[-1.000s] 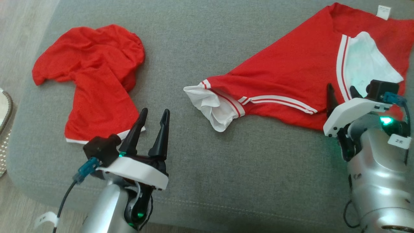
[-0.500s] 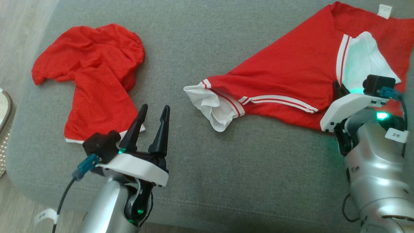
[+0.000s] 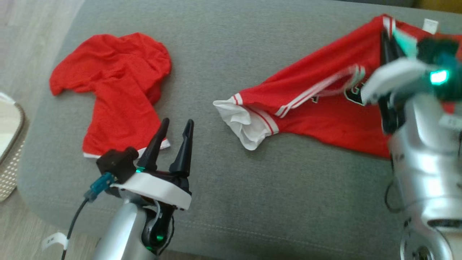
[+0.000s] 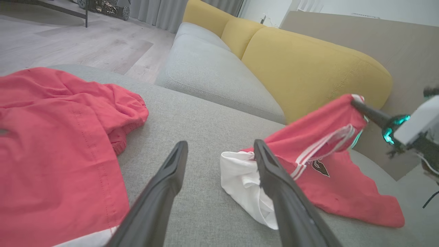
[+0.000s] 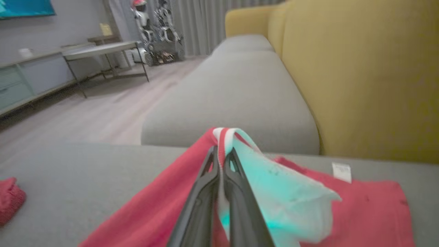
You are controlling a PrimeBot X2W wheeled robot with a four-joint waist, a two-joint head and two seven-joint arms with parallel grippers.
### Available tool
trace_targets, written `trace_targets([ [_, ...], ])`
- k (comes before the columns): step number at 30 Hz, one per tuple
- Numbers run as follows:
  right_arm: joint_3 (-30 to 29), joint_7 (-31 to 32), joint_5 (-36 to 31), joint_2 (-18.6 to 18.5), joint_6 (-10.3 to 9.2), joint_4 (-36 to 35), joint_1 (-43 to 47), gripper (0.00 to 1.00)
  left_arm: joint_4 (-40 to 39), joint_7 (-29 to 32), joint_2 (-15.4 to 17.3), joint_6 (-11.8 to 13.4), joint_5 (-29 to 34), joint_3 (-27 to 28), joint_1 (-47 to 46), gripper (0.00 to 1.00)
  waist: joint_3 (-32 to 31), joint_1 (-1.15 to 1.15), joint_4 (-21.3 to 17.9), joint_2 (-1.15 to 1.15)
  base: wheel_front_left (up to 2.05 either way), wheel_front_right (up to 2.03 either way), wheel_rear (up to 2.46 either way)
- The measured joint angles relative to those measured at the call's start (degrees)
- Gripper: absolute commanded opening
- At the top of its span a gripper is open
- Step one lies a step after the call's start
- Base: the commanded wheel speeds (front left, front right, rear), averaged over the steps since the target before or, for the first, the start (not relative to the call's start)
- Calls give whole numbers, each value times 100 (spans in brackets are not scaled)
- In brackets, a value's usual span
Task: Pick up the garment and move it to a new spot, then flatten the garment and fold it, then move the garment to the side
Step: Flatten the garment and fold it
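While my right gripper (image 5: pixel 221 154) clamps the garment (image 3: pixel 317 122) far right, its length runs near-left toward my left gripper (image 3: pixel 177 122) (spread, empty, nearer the loose end).

The red fabric jersey (image 3: pixel 325 122) has white-and-red striped trim and white lining. The crumpled red cloth shirt (image 3: pixel 119 97) shows a white hem. The woven sofa cushion (image 3: pixel 270 202) is grey.

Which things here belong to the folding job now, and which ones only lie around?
In the job: striped red garment, right gripper shut on its trim, grey seat.
Lying about: plain red garment, open left gripper, pale basket, yellow backrest.
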Motion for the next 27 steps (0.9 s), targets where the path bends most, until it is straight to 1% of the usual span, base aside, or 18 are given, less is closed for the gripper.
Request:
trace_targets([
  [5, 508, 400, -168, -8, 0, -409, -642, 0, -16, 0, -3, 0, -122, -104, -1, 100, 21, 0, 263, 0, 0, 0, 0],
  [9, 750, 800, -502, -19, 0, -438, -1251, 0, -55, 0, -3, 0, -285, -250, -20, 100, 134, 0, 542, 0, 0, 0, 0],
  [11, 792, 970, -638, -35, 0, -315, -1529, 0, -88, 0, -5, -1, -394, -342, -58, 100, 214, 0, 707, 0, 0, 0, 0],
  [14, 918, 1118, -926, -155, 1, -15, -1924, 0, -166, 0, -7, -1, -608, -474, -159, 100, 388, 0, 968, 0, 0, 0, 0],
  [19, 1043, 1162, -1340, -475, 1, 614, -2421, 0, -169, 0, -13, -1, -813, -682, -287, 100, 699, 0, 1449, 0, 0, 0, 0],
  [20, 1042, 1162, -1415, -519, 1, 730, -2507, 13, -168, 0, -13, -1, -846, -712, -299, 100, 763, 1, 1541, 0, 0, 0, 0],
  [21, 1032, 1160, -1482, -554, 1, 837, -2583, 95, -167, 0, -14, -1, -880, -731, -322, 100, 824, 1, 1630, 0, 0, 0, 0],
  [22, 993, 1161, -1536, -581, 1, 948, -2659, 100, -168, 0, -15, -1, -915, -744, -351, 100, 886, 0, 1718, 0, 0, 0, 0],
  [27, 956, 1152, -1833, -612, 1, 1434, -2842, 100, -163, 0, -22, -1, -969, -770, -408, 100, 1117, 1, 2049, 0, 0, 0, 0],
])
